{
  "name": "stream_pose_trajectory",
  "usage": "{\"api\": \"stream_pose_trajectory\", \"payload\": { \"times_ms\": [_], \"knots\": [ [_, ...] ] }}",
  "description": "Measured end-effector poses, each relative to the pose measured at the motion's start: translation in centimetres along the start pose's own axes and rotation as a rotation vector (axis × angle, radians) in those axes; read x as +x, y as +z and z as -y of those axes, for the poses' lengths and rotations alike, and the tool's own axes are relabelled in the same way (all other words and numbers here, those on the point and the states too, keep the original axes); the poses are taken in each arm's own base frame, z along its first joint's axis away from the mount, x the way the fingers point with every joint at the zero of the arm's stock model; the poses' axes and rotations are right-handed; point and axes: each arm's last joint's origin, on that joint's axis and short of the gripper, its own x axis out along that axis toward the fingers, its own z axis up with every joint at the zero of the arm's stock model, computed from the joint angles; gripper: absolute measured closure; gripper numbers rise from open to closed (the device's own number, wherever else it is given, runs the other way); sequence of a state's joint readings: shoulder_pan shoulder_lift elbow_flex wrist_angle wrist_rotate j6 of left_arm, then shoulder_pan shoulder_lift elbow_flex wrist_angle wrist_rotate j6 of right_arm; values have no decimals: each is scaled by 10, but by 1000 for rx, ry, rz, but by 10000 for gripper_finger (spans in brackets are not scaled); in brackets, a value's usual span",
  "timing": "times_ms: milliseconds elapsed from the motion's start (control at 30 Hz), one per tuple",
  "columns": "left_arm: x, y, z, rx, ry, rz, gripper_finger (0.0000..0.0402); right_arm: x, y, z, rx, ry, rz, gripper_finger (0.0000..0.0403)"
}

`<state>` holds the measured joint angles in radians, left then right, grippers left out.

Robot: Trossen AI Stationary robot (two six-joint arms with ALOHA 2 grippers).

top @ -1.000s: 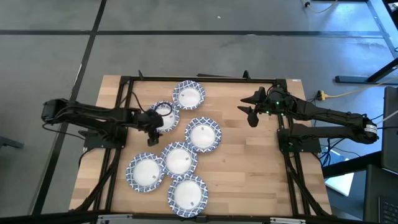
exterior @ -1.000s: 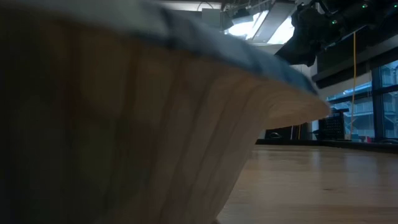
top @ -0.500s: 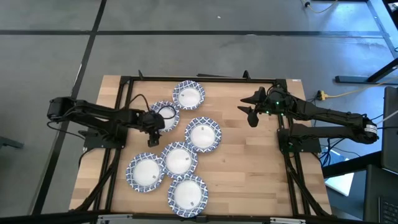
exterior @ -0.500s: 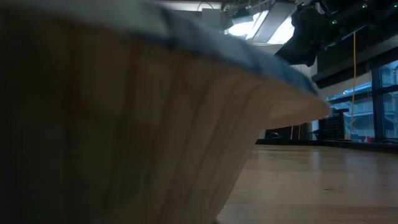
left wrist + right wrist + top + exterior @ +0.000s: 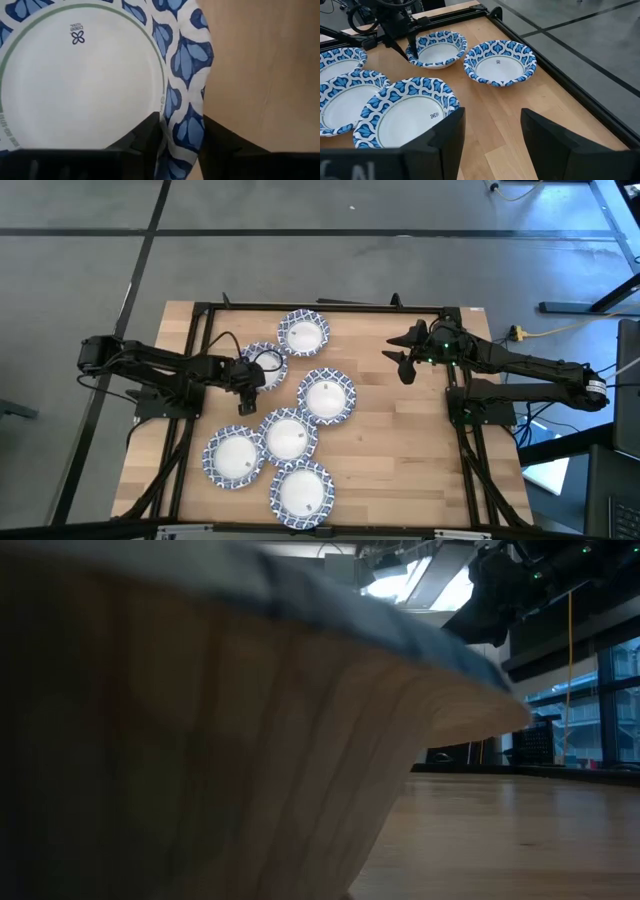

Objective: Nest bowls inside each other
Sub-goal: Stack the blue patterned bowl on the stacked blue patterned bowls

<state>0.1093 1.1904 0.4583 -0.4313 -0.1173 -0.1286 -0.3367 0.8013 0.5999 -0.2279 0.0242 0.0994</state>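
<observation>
Bowls clustered left of centre, bare table (image 5: 400,450) from 3 to 5 o'clock.
Six bowls (image 5: 287,437) show, all empty. Left gripper (image 5: 247,380), at 9 o'clock of the cluster, has its fingers (image 5: 145,137) astride the rim of the 10 o'clock bowl (image 5: 266,359), one inside, one outside, closing on it. Right gripper (image 5: 402,364) hovers part open at 2 o'clock, holding nothing.

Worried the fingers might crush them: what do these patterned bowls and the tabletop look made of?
Bowls: probably paper or thin disposable stock, judging by the matte printed blue pattern, thin rim and small stamp inside; not certain. Tabletop: light wood boards with visible grain, smooth finish.
</observation>
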Motion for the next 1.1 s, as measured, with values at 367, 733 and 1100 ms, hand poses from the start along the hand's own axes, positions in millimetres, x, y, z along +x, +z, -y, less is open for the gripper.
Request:
{"api": "stream_pose_trajectory", "payload": {
  "times_ms": [367, 733, 1100],
  "knots": [
    [-4, 2, -1, -40, 12, 28, 376, 0, 0, 0, -1, 0, 0, 210],
    [-45, 43, 0, -44, -30, 200, 400, 0, 0, 0, -2, 0, -1, 210],
    [-103, 106, 19, 181, -62, 406, 401, 0, 0, 0, -3, 0, -1, 210]
  ]
}}
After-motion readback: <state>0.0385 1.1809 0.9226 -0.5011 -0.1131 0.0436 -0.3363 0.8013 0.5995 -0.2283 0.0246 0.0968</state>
